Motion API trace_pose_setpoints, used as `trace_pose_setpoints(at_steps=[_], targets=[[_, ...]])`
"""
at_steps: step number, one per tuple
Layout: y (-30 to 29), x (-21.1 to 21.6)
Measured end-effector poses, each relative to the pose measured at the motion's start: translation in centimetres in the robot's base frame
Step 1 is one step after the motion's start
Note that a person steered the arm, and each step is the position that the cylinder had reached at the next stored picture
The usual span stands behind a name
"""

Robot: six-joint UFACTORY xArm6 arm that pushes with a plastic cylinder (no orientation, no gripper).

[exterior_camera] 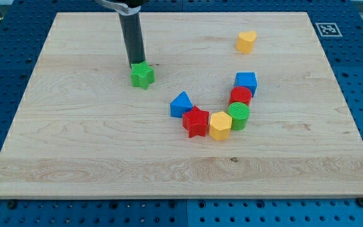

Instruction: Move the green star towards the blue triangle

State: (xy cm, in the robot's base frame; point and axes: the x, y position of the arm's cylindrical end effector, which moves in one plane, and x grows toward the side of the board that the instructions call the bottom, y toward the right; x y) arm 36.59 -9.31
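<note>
Tip (137, 64) touching green star (142, 75), blue triangle (181, 104) apart

Rod (132, 34): upper part cut off by the view's top edge; its mount shows only as a silver-grey ring with dark parts. The tip (135, 64) meets the green star (142, 75) at the star's far side; exact contact too fine to tell. Red cylinder (240, 96) partly hidden behind green cylinder (238, 115). Desk (74, 157): bottom corners clipped near the view's edges.
</note>
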Motion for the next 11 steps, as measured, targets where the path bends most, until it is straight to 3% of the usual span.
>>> trace_pose_setpoints(at_steps=[6,9,11], targets=[[0.7,1.7],[-7.7,1.3],[-6.6,3.2]])
